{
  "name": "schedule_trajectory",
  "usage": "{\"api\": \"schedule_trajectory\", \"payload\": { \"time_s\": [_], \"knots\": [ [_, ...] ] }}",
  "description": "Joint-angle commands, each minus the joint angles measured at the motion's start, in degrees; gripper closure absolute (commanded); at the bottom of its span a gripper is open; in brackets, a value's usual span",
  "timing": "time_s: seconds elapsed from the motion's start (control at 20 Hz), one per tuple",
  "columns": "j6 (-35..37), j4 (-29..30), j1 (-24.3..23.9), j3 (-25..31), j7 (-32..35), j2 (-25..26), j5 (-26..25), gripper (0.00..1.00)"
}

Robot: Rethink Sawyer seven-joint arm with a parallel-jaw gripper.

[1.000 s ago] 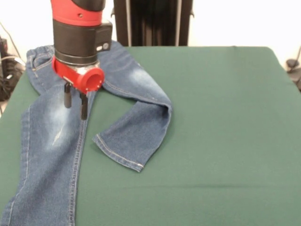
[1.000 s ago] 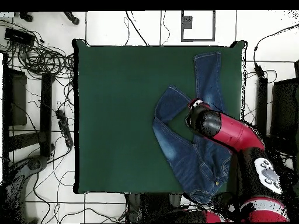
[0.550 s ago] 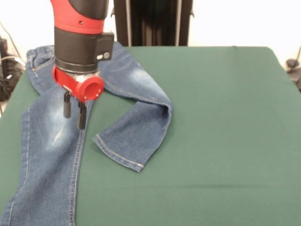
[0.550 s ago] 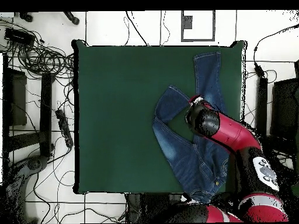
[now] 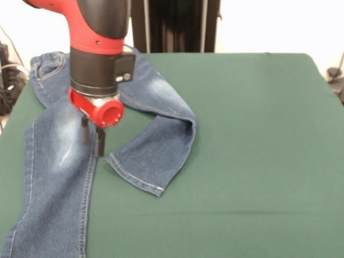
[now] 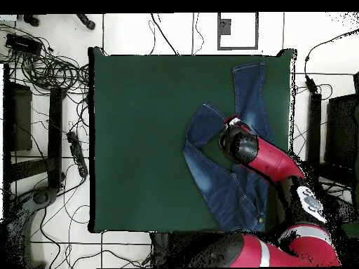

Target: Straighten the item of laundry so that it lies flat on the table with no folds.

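At the table's near-left corner in the front view, the jeans' straight leg ran from 7 o'clock up to the waistband at 11 o'clock; the other leg doubled back toward 5 o'clock. The gripper hung over the inseam, fingers slightly apart, empty. Pinching both layers would likely drag the fold instead of opening it.

A tangle of black cables is seen on the white tiled floor, with a power strip lying nearby. A dark rectangular frame is set on the floor. In the front view, a black stand is seen against a pale wall.
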Motion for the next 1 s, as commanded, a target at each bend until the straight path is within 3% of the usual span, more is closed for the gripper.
{"api": "schedule_trajectory", "payload": {
  "time_s": [0.05, 0.65, 1.0],
  "knots": [
    [-1.22, 4.54, 6.08, 1.11, 17.49, 4.73, 8.13, 0.0],
    [-1.59, 4.41, 8.37, 0.13, 15.93, 5.9, 12.17, 0.0],
    [-5.37, 3.78, 6.4, 4.42, 15.4, 8.98, 13.42, 0.0]
  ]
}}
